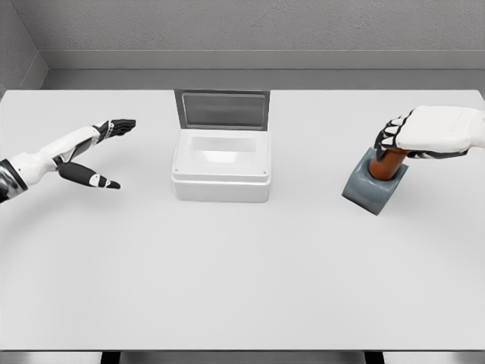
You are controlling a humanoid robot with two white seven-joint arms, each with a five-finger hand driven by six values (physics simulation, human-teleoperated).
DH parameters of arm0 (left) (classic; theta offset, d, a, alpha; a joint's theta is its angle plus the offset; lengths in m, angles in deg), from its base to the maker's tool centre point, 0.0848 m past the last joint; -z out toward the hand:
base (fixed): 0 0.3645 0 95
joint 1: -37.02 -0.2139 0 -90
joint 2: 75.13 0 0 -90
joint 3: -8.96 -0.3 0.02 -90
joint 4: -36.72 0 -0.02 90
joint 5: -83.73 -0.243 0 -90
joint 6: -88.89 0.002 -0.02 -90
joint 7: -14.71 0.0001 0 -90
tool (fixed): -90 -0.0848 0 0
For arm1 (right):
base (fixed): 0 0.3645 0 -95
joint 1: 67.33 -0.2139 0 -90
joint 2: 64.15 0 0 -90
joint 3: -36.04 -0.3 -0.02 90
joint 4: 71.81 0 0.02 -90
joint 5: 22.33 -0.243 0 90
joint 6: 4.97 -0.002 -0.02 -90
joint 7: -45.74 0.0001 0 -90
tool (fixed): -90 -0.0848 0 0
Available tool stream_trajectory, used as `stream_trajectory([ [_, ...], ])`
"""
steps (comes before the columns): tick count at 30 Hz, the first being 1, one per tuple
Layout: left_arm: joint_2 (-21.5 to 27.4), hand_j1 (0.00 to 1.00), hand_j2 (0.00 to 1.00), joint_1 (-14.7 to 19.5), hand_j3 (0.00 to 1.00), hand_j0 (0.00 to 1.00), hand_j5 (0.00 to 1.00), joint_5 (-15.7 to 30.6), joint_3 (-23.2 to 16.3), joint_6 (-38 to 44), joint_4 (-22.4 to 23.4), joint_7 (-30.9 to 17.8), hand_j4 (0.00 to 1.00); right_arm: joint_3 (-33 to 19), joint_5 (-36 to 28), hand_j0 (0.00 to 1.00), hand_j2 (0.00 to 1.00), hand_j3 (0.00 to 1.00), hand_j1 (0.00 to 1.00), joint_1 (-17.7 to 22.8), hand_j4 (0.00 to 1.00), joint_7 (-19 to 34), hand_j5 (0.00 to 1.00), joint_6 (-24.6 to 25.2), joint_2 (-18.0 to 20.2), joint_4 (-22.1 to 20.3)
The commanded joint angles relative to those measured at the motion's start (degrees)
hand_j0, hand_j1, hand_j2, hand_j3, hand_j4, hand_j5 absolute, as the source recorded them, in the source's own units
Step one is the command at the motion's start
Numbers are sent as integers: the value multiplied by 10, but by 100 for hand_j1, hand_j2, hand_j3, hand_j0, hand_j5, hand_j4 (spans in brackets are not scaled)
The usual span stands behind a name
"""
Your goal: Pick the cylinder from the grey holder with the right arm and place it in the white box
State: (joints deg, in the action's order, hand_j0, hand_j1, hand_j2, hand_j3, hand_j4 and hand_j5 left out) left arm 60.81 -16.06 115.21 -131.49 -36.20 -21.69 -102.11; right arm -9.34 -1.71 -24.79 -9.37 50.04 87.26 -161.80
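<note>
The white box (pixel 220 167) sat open at table (pixel 242 288) centre, lid raised at 12 o'clock. Bare tabletop separated it from the grey holder (pixel 373 188) at 3 o'clock. The right hand (pixel 424 133) gripped the cylinder (pixel 388 163), seated in the holder. The left hand (pixel 95 155) lay spread at 9 o'clock.

The desk (pixel 242 280) is plain white, without pattern. The box (pixel 220 173) near its far edge is white too, and its raised lid (pixel 222 111) shows a grey inside with a darker grey frame. Toward the desk's right edge, the holder (pixel 369 192) is slate grey and the cylinder (pixel 389 162) in it is reddish brown. Both hands, left (pixel 95 152) and right (pixel 424 133), are white with black fingers.
</note>
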Motion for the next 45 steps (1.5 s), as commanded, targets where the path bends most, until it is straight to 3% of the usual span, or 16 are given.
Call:
stream_trajectory([
  [1, 0, 100, 100, 0, 100, 100, 100, 4, 1, 1, 0, 0, 100, 0, -4, 43, 43, 43, 43, 0, 43, 1, 43, 0, -1, 0],
  [11, 0, 100, 100, 0, 100, 100, 100, 4, 1, 1, 0, 0, 100, -7, -6, 40, 40, 40, 40, -1, 40, 1, 40, 0, 19, 0],
  [15, 1, 100, 100, 0, 100, 100, 100, 4, 1, 1, 0, 0, 100, -8, -9, 31, 31, 31, 31, -2, 31, 1, 31, 0, 16, 0],
  [22, -9, 100, 100, 0, 100, 100, 100, -11, 0, 1, -3, -1, 100, -29, -14, 29, 29, 29, 29, -11, 29, 1, 29, 0, 7, 3],
  [39, -20, 100, 100, -1, 100, 100, 100, -20, 0, 1, -4, -2, 100, -27, -14, 29, 29, 29, 29, -57, 29, 1, 29, 0, -115, 7],
  [45, -20, 100, 100, -1, 100, 100, 100, -20, 0, 1, -5, -2, 100, -15, -13, 29, 29, 29, 29, -76, 29, 1, 29, 0, -175, 6],
])
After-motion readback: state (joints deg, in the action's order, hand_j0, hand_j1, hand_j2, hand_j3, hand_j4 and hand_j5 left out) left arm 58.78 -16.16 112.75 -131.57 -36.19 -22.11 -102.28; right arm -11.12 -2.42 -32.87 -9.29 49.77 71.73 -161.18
